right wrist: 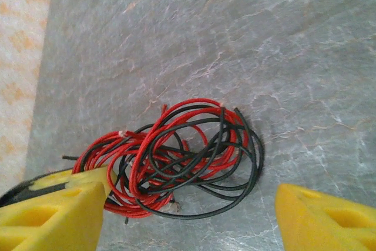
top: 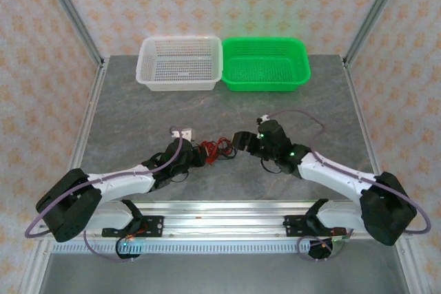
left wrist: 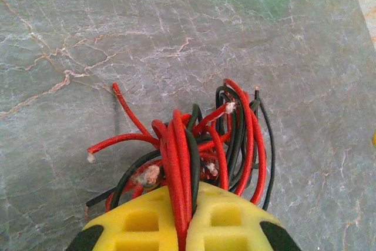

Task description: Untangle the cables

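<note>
1. At the middle of the grey, marble-veined table [top: 138, 111], between the two arms, lies the bunch of cables [top: 218, 147]: thin red and black strands looped through one another in a loose knot.
2. The left gripper [top: 198, 154] reaches in from the left and is clenched on the cables. In the left wrist view its yellow jaws [left wrist: 187, 199] meet with several red strands pinched between them.
3. Above that pinch the cables [left wrist: 202, 139] fan out over the table. One red end with a bared tip sticks out to the left, and a black strand arcs along the right side.
4. The right gripper [top: 241, 141] sits just right of the bunch with its jaws released and standing wide apart.
5. In the right wrist view the tangle of cables [right wrist: 176, 160] rests on the table between the spread jaws of the right gripper [right wrist: 191, 189]. It lies closer to the jaw at the left of the picture, and the red loops run in behind that jaw's edge. Whether they touch it I cannot tell.
6. At the far edge of the table stand a white basket [top: 179, 85] and a green basket [top: 265, 85], side by side and well apart from the cables.
</note>
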Robot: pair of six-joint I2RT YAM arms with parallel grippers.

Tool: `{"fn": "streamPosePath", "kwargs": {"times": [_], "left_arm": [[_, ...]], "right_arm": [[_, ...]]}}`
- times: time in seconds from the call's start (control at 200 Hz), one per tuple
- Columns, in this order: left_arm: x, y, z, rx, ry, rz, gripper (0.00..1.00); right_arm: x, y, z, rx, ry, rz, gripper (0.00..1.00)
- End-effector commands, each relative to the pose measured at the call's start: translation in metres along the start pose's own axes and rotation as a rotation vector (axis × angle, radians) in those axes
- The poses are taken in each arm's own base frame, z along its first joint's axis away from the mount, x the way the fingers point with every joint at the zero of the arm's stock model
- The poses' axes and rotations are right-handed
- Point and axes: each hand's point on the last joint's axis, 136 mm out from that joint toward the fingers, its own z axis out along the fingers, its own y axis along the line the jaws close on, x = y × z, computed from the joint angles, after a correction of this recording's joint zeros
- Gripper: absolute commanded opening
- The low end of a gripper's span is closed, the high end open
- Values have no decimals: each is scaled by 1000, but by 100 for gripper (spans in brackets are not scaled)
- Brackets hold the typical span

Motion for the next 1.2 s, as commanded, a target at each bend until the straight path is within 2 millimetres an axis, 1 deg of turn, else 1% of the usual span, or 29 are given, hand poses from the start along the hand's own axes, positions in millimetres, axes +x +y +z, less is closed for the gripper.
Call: {"fn": "streamPosePath", "kwargs": {"times": [0.0, 0.035, 0.075, 0.135, 0.2, 0.34, 0.44, 0.556, 0.666, 0.801, 0.881, 1.001, 1.101, 1.196], "left_arm": [[-17, -14, 1, 40, -47, -9, 0], [-17, -14, 1, 37, -45, -7, 0], [-16, -14, 1, 36, -42, -3, 0], [-14, -13, 2, 37, -33, 0, 0], [-12, -12, 1, 36, -27, 7, 0], [-6, -5, -2, 16, -28, 35, 0], [-3, -6, -4, 25, -29, 57, 0], [2, -8, -4, 22, -30, 108, 0], [5, -10, -7, -11, -60, 175, 0], [-1, -4, -13, -87, -133, 232, 0], [-9, 2, -17, -137, -180, 248, 0], [-18, 12, -26, -187, -245, 247, 0], [-22, 16, -32, -186, -285, 235, 0], [-23, 16, -37, -171, -302, 255, 0]], "right_arm": [[5, 2, 7, 57, 43, -68, 80], [7, 5, 11, 42, 61, -47, 80], [10, 12, 17, 5, 81, -10, 85], [11, 24, 26, -49, 100, 62, 87], [10, 31, 34, -74, 111, 145, 89], [3, 38, 47, -75, 111, 287, 93], [0, 41, 58, -50, 127, 359, 94], [7, 45, 71, -33, 191, 431, 94], [16, 37, 81, 42, 245, 465, 94], [25, 32, 88, 128, 318, 464, 93], [27, 31, 87, 174, 353, 443, 92], [32, 21, 80, 271, 397, 402, 92], [43, 13, 77, 309, 445, 400, 90], [55, 5, 83, 326, 488, 406, 88]]}}
